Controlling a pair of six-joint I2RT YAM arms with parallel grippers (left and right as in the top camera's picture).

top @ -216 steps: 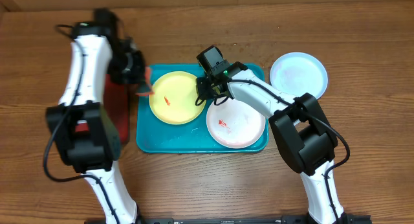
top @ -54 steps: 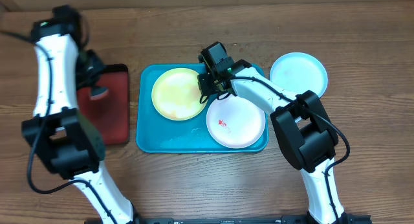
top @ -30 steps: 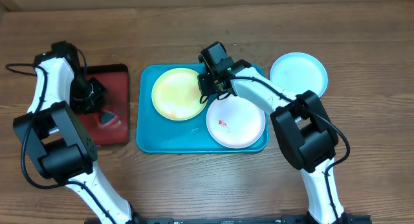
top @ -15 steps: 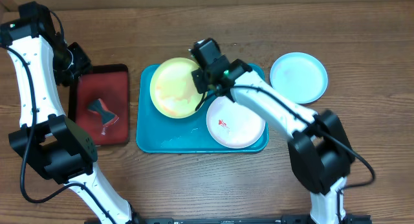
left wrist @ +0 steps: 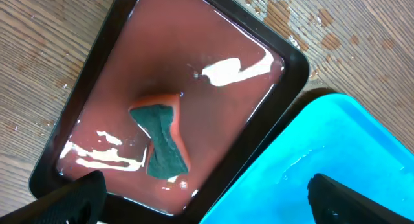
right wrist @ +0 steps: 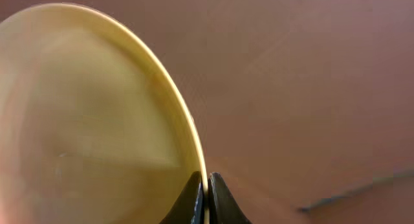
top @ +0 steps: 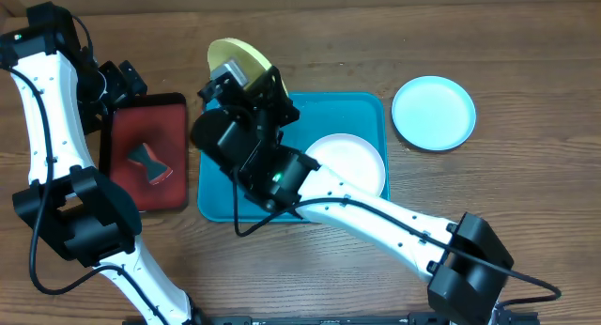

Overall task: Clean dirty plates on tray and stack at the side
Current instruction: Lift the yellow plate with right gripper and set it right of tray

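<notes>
The right tool is pressed tight on the thin rim of the lime-green plate and holds it up in the air, tipped on its edge, at about 11 o'clock from the blue tray. That is only a tiny bite on the rim, so I think the plate could slip out and drop, more so if it is wet. It might land on the white plate, which lies in the tray at about 3 o'clock. The pale blue plate sits alone on the wooden surface, at 2 o'clock from the tray, and the green one could bump it when it is stacked there. The left tool is spread wide and holds nothing. It hangs over the red tray, which sits at 9 o'clock from the blue one, with the sponge lying in shiny water. The big right arm covers much of the blue tray and the left side of the white plate, so I cannot see if red marks are there. The green plate looks blurry up close, and I cannot tell if it is fully clean.
</notes>
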